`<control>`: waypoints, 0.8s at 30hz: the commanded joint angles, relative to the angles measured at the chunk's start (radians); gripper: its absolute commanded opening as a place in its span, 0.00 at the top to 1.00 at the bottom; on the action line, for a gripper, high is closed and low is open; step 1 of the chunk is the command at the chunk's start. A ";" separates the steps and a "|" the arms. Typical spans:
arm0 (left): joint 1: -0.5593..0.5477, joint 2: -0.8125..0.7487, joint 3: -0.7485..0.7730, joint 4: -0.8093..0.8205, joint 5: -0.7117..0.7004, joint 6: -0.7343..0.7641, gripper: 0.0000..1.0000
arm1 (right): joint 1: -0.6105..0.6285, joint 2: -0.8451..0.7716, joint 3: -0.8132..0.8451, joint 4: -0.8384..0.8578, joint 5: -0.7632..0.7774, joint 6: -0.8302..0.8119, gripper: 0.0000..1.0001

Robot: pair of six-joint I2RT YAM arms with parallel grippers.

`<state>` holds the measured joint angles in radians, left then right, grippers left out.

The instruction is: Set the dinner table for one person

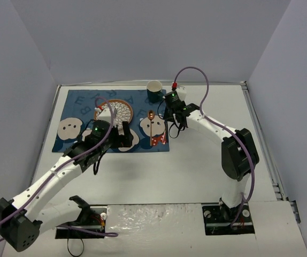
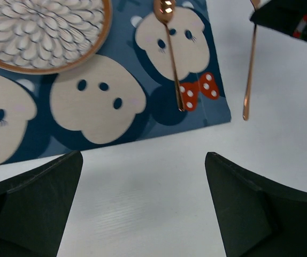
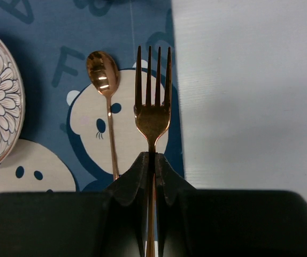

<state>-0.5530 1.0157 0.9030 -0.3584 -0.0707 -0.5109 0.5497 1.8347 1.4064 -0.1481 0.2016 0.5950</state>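
One fork [image 3: 153, 115] clamped in your right gripper [image 3: 152, 167], beside the spoon [image 3: 106, 101].
Your right gripper is clenched on the fork's neck. The tines point away from the wrist, and the long axis runs parallel to the spoon just to its left. The fork hangs above the placemat's [image 3: 52, 64] right edge, with bare white table [image 3: 250, 107] directly to its right. Your left gripper [image 2: 144, 176] is spread wide, empty and farther off.

We see the left gripper [image 2: 144, 160] with jaws spread wide, arm extended forward; the right gripper [image 3: 149, 163] clamps a fork [image 3: 152, 115].
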 commanded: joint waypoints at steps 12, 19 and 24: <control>-0.257 0.310 -0.032 0.578 0.015 -0.144 0.15 | 0.057 -0.074 0.088 -0.010 -0.011 0.093 1.00; -0.257 0.386 -0.034 0.651 0.055 -0.151 0.29 | 0.058 -0.099 0.077 -0.010 -0.023 0.101 1.00; -0.257 0.428 -0.043 0.720 0.071 -0.158 0.36 | 0.059 -0.107 0.072 -0.005 -0.042 0.112 1.00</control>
<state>-0.8078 1.4424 0.8253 0.2118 -0.0217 -0.6492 0.6029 1.8065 1.4456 -0.1844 0.1675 0.6824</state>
